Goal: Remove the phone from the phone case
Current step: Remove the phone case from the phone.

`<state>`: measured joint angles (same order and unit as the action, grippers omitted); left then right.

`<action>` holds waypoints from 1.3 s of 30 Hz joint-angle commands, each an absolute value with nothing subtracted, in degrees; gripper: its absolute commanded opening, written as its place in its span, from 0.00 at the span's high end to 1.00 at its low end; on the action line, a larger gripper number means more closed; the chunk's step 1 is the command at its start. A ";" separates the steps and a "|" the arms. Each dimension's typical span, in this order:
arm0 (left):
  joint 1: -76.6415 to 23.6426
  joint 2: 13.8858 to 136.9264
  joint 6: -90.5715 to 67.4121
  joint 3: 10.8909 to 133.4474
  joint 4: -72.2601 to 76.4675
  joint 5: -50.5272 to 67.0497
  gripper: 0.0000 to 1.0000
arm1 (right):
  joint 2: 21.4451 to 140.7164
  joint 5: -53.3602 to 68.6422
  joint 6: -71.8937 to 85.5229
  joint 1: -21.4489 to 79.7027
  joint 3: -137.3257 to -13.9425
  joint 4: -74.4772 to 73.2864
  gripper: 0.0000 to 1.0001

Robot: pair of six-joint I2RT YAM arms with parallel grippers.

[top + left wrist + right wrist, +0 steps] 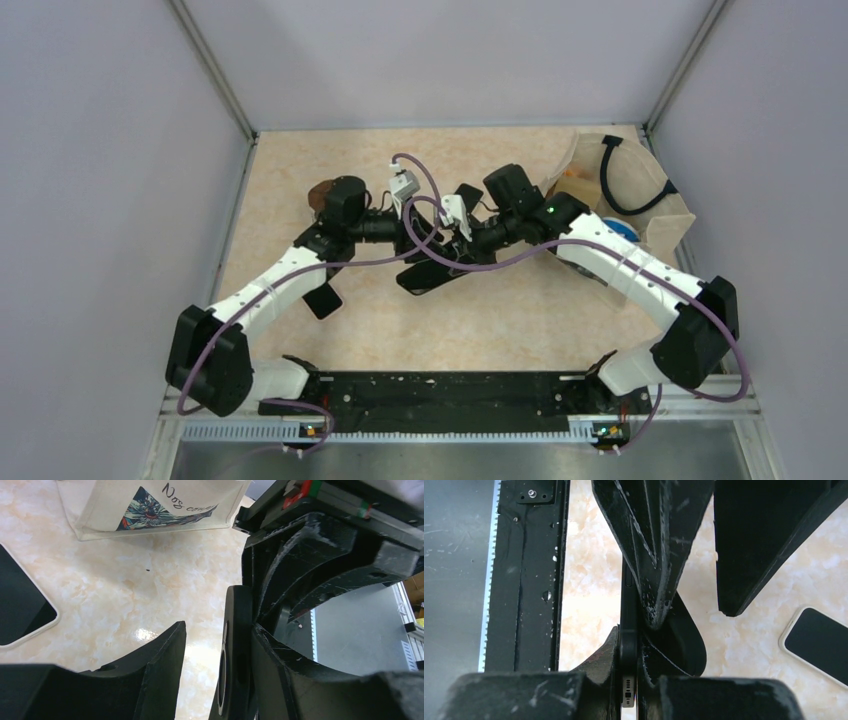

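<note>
**Phone case (432,276) gripped mid-desk, a phone lying apart**

Nearest the camera in the overhead view, the black base rail (440,390) runs along the bottom edge. From it both arms reach in over the marbled desk (520,320) and meet at the centre.

Left of them, a phone (322,300) with a dark screen and pale rim lies flat on the desk, well apart from the case. Cables and wrists hide the grip itself from above.

The right wrist view fills that in. The right tool (629,636) is clamped tight on the case, seen edge-on. A pale strip (628,698) with a socket and small holes shows at the case's near end. A handset sits inside.

The left wrist view shows the left tool (212,642), which is half spread. The case edge stands against the finger on the right, with a clear gap to the other.

Farthest back, at the upper right of the overhead view, stands a cream cloth bag (662,226) with black handles. A brown round object (320,193) sits behind the left wrist.
</note>
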<state>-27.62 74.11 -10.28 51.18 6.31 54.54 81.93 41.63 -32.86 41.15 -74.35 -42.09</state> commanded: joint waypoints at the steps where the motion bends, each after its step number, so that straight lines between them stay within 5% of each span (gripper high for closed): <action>1: -29.07 76.59 -9.59 49.33 6.21 55.03 0.46 | 79.70 46.76 -32.85 41.88 -77.51 -33.76 1.00; 4: -29.39 77.79 -10.72 49.22 7.34 56.05 0.66 | 79.64 46.62 -32.76 41.86 -77.62 -33.62 1.00; 7: -29.44 78.97 -12.51 49.41 8.34 56.18 1.00 | 79.19 46.44 -32.76 41.86 -77.21 -33.61 1.00; 23: -17.80 77.08 -13.49 46.21 4.84 30.09 1.00 | 70.81 48.02 -28.71 35.25 -70.54 -30.61 1.00; 39: -11.19 89.46 -12.14 51.60 0.87 30.00 1.00 | 61.89 47.93 -22.58 24.46 -54.30 -21.11 1.00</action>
<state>-13.61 88.33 -10.07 50.28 -2.35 29.69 65.56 44.93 -25.17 25.65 -55.68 -28.27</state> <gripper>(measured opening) 0.144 0.055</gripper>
